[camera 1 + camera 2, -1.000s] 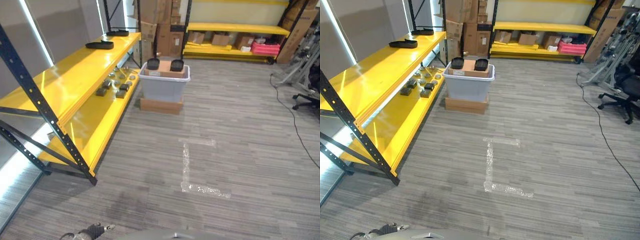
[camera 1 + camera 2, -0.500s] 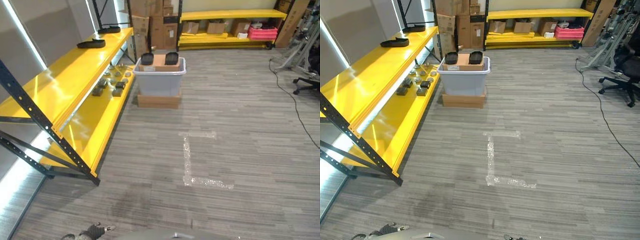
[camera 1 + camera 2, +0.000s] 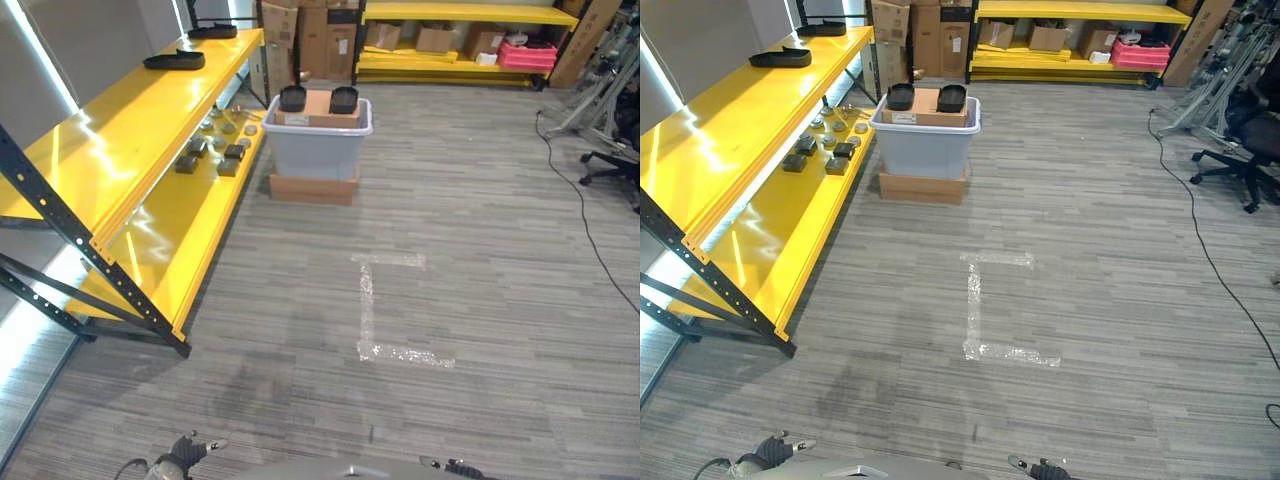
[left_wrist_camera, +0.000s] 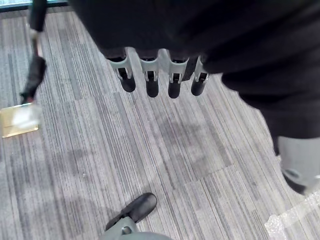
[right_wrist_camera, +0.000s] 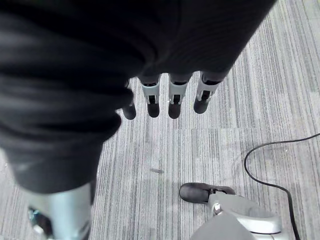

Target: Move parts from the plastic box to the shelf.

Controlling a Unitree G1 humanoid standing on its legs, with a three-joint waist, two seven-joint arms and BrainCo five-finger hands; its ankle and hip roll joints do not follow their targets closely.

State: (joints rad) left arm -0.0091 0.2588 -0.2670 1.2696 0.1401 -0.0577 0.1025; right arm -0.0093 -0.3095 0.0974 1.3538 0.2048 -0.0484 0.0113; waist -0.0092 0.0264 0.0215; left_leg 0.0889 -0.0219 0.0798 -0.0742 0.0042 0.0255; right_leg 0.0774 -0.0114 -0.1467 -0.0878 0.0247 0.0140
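Observation:
A grey plastic box (image 3: 315, 145) stands on a flat brown base far ahead on the floor. It holds a cardboard carton and two black parts (image 3: 292, 97) on top. Beside it, on the left, runs the yellow shelf (image 3: 120, 140). Several small parts (image 3: 215, 155) lie on its lower tier and long black parts (image 3: 173, 61) on its upper tier. My left hand (image 4: 152, 82) hangs low over the carpet, fingers relaxed and holding nothing. My right hand (image 5: 172, 102) hangs the same way, open and empty. Both hands are far from the box.
A white tape C mark (image 3: 372, 318) lies on the carpet between me and the box. The shelf's black corner post (image 3: 95, 260) juts out at near left. Farther back are stacked cartons (image 3: 310, 30), another yellow shelf (image 3: 460, 50), an office chair (image 3: 1240, 150) and a floor cable (image 3: 590, 225).
The whole picture has shifted, so the camera has moved. The tip of my right hand now shows at the bottom edge. Nothing on the floor or shelf has moved.

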